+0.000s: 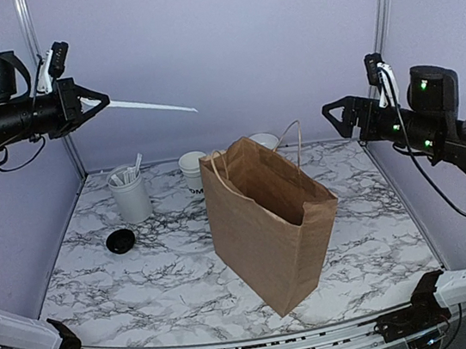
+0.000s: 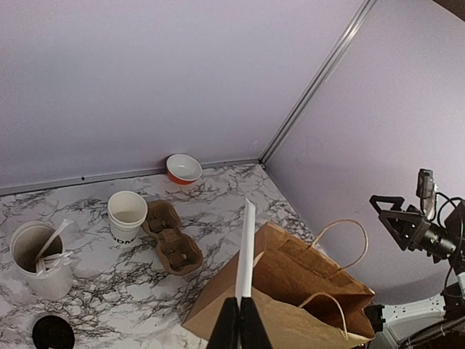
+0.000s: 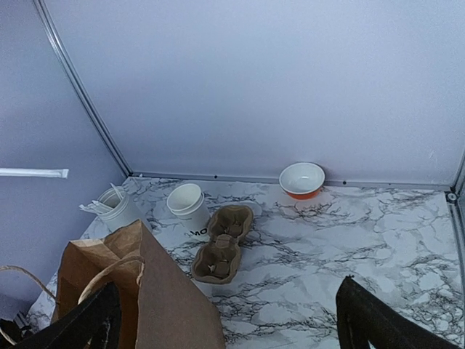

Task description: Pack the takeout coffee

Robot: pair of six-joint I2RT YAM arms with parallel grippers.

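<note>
No lidded cup shows, so the takeout coffee is out of view. A lidless white cup with dark lettering stands at the back of the table, left of the open brown paper bag. A black lid lies alone near the left edge. My left gripper hangs high at the left, shut on a white wrapped straw that points toward the bag. My right gripper hovers high at the right, open and empty.
A taller white holder of utensils stands at the back left. A brown cardboard cup carrier lies behind the bag beside the cup. An orange bowl sits against the back wall.
</note>
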